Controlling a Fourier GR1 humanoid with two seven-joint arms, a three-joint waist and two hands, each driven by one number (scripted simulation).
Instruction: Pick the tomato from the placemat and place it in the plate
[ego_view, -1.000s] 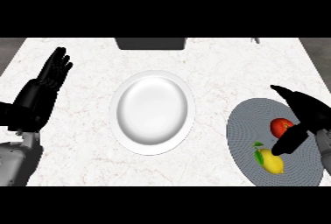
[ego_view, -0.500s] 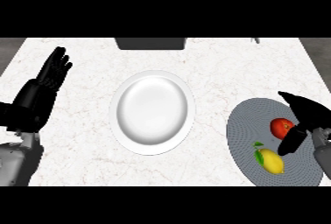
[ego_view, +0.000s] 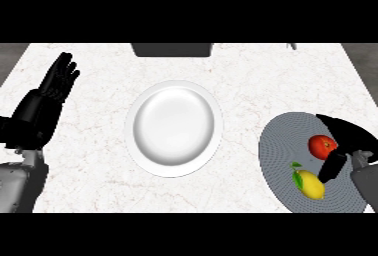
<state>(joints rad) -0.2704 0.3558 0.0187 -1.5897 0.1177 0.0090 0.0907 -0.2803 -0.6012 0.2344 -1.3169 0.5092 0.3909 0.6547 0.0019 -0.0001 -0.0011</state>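
A red tomato (ego_view: 321, 146) lies on the round grey placemat (ego_view: 284, 145) at the right of the counter. My right hand (ego_view: 347, 140) hovers over the mat just right of the tomato, fingers spread around its right side, thumb reaching down toward a yellow lemon (ego_view: 311, 184). The hand partly covers the tomato's right edge and is open. A white plate (ego_view: 175, 128) rests at the centre of the counter, with nothing on it. My left hand (ego_view: 46, 102) is open at the left edge, fingers up, resting.
The yellow lemon with a green leaf lies on the placemat below the tomato. A dark object (ego_view: 172, 49) sits at the counter's far edge, behind the plate. The marble counter (ego_view: 251, 80) spreads between plate and mat.
My right hand has slid slightly right and down over the placemat, uncovering more of the tomato. The plate and tomato have stayed put.
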